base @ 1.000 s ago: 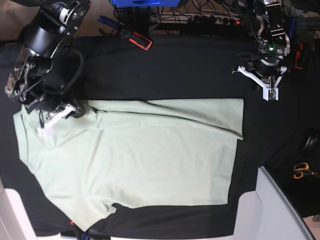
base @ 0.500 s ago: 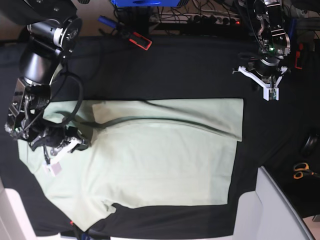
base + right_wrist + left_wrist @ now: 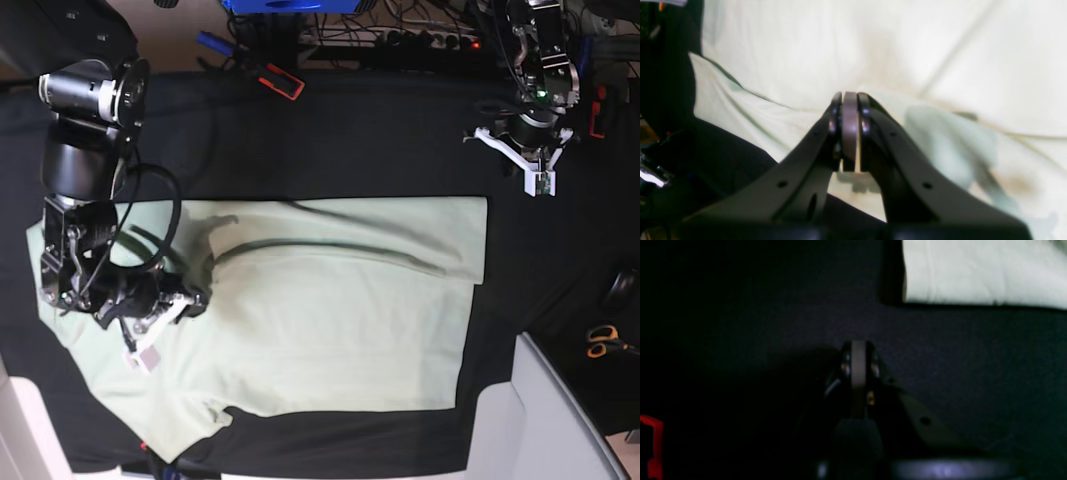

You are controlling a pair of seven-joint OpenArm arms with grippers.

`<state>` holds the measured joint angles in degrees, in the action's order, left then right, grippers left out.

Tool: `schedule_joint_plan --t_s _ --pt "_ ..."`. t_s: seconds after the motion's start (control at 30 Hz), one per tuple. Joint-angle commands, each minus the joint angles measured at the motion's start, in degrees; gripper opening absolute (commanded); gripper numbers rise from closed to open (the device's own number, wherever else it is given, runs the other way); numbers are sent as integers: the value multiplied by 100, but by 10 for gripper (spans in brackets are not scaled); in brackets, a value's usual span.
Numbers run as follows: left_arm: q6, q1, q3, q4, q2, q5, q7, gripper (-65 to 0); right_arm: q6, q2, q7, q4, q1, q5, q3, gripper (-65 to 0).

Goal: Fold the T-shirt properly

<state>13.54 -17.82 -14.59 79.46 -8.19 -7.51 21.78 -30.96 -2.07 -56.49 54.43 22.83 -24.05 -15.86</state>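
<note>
Right gripper [image 3: 150, 345], jaws pinched shut on a fold of the T-shirt [image 3: 330, 310], sits at the shirt's 9 o'clock end; left gripper [image 3: 540, 180], shut and empty, hovers off its 2 o'clock corner.

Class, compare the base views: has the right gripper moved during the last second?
Yes. The right gripper, jaws shut, has travelled down the picture across the T-shirt, further from the red clip at the table's top edge.
</note>
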Motion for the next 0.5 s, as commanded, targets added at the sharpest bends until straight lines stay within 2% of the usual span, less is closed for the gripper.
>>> schedule_joint_plan --t_s 0.0,0.2,0.47 --pt "-31 -33 -22 120 -65 -18 -99 -650 -29 -70 194 38 227 -113 96 -647" --pt "-31 -42 -22 76 -65 -18 -99 -650 -29 -264 581 -349 350 -113 526 -647" --pt "-31 -42 -22 76 -65 -10 -99 -650 -29 -422 941 -578 429 -113 544 -638"
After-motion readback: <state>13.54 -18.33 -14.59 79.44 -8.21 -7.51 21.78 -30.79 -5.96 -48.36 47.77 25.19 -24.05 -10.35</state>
